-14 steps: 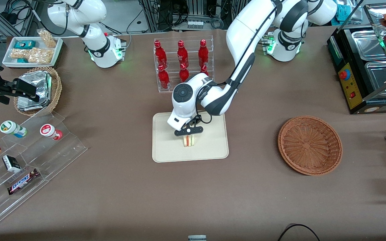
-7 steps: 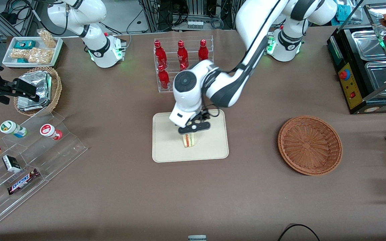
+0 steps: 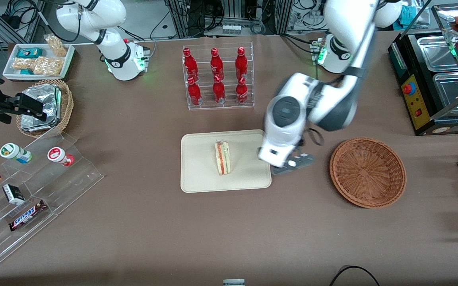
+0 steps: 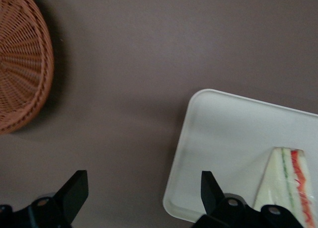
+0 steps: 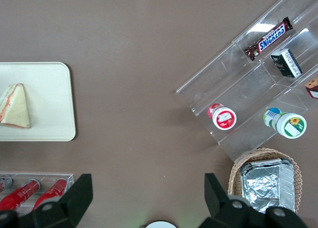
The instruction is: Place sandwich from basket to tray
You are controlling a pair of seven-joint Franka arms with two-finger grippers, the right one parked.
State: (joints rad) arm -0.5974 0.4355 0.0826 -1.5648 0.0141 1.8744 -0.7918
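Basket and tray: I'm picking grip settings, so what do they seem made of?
The basket looks like woven reddish-brown wicker, with a ribbed radial weave. The tray looks like smooth matte cream plastic, though that is uncertain. The sandwich lies on it, and the open gripper hangs between tray and basket.

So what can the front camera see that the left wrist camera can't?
Of the two, only the front view shows the red bottles in their rack, the foil packs in a small basket, the snack shelf, and most of the working arm with its gripper above the table between tray and basket.

Only the left wrist view shows the gripper's fingers up close, open, with nothing between them.

Both show the sandwich lying on the tray, and the basket with nothing in it.
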